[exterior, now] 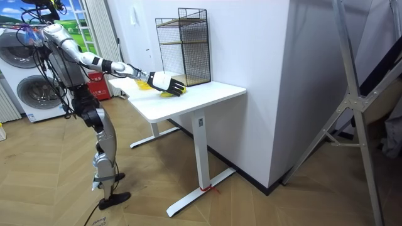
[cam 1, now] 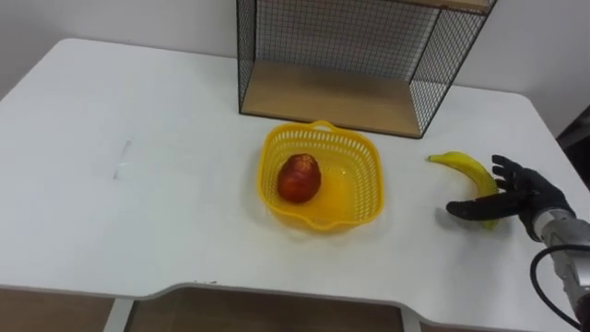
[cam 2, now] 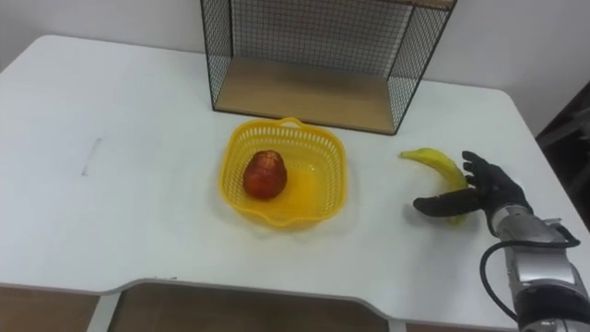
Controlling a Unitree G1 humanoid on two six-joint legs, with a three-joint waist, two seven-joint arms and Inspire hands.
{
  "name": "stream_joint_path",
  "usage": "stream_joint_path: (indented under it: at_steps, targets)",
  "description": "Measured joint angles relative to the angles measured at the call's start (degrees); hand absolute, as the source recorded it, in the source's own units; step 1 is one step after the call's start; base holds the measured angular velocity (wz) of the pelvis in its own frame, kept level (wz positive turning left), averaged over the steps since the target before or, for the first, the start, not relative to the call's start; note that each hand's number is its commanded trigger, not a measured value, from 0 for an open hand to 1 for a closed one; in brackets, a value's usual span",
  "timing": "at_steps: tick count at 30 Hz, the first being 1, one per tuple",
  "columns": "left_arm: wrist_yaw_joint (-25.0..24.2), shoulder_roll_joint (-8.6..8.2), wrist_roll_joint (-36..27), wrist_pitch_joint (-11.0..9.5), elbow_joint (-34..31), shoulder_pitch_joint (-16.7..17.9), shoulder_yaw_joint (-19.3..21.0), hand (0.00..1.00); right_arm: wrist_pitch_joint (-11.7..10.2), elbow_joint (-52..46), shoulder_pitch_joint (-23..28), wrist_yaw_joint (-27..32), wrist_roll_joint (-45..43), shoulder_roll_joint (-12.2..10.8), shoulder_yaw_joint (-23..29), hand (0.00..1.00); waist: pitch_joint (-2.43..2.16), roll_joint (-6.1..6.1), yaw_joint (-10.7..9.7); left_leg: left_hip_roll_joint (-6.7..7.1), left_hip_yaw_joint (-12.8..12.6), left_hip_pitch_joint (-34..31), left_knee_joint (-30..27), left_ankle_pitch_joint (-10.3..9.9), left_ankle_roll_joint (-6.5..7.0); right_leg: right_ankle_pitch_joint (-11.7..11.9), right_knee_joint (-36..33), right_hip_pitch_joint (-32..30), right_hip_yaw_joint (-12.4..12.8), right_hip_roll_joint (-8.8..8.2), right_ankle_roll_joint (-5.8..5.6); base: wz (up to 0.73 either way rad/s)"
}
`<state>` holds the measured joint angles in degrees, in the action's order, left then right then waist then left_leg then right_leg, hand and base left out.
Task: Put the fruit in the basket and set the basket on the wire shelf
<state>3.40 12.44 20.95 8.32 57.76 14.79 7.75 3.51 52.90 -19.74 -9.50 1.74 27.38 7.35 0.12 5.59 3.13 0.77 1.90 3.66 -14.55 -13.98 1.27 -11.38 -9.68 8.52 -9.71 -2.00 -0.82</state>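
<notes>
Sitting in the yellow basket (cam 1: 348,201) is 1 red apple (cam 1: 299,178).

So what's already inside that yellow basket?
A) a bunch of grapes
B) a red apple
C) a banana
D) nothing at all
B: the red apple lies inside the yellow basket, while the banana lies outside it on the white table, at the robot's right hand.
</notes>
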Motion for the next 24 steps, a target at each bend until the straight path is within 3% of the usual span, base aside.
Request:
stream_joint_path:
  at_steps: [13, 14, 15, 17, 18, 24]
  targets:
    - [0.2, 0.13, -0.04, 0.56, 3.94, -1.69, -0.04, 0.0, -1.78, 5.04, -1.0, 0.12, -0.86, 0.06, 0.02, 0.0, 0.17, -0.6, 0.44, 0.02, 0.66, 0.9, 0.07, 0.0, -0.01, 0.01, 0.06, 0.93, -0.56, 0.04, 0.02, 0.01]
    - [0.19, 0.13, -0.04, 0.55, 3.95, -1.69, -0.04, 0.0, -1.83, 5.13, -1.0, 0.12, -0.91, 0.06, 0.0, 0.06, 0.17, -0.61, 0.45, 0.02, 0.68, 0.91, 0.0, 0.0, -0.01, 0.02, 0.06, 1.0, -0.62, 0.05, 0.03, 0.06]
    - [0.19, 0.13, -0.03, 0.49, 3.94, -1.7, -0.04, 0.0, -2.23, 5.48, -0.98, 0.13, -1.18, 0.08, -0.25, 0.46, 0.17, -0.62, 0.42, 0.03, 0.73, 0.94, -0.17, -0.01, -0.02, 0.02, 0.08, 1.17, -0.78, 0.06, 0.03, 0.08]
    - [0.14, 0.16, -0.03, 0.37, 3.86, -1.81, -0.03, 0.0, -2.59, 5.96, -0.98, 0.17, -2.08, 0.13, -0.78, 0.95, 0.15, -0.64, 0.38, 0.05, 1.33, 1.04, -0.29, -0.02, -0.04, 0.02, 0.09, 1.46, -1.22, 0.06, 0.03, 0.09]
    - [0.14, 0.16, 0.0, 0.23, 3.82, -1.93, -0.11, 0.0, -2.73, 5.9, -0.92, 0.29, -3.7, 0.12, -1.08, 0.99, 0.14, -0.66, 0.38, 0.05, 1.4, 1.05, -0.37, -0.02, -0.06, 0.02, 0.05, 1.52, -1.32, 0.07, 0.03, 0.06]
    - [-0.06, 0.16, 0.0, -0.22, 3.82, -2.26, -0.21, 0.0, -3.05, 5.47, -0.57, 2.34, -9.96, 0.34, -1.1, 1.0, -0.06, -0.99, 0.35, 0.01, 1.5, 0.97, -0.87, -0.07, -0.15, 0.04, 0.04, 1.9, -1.62, 0.14, 0.07, 0.02]
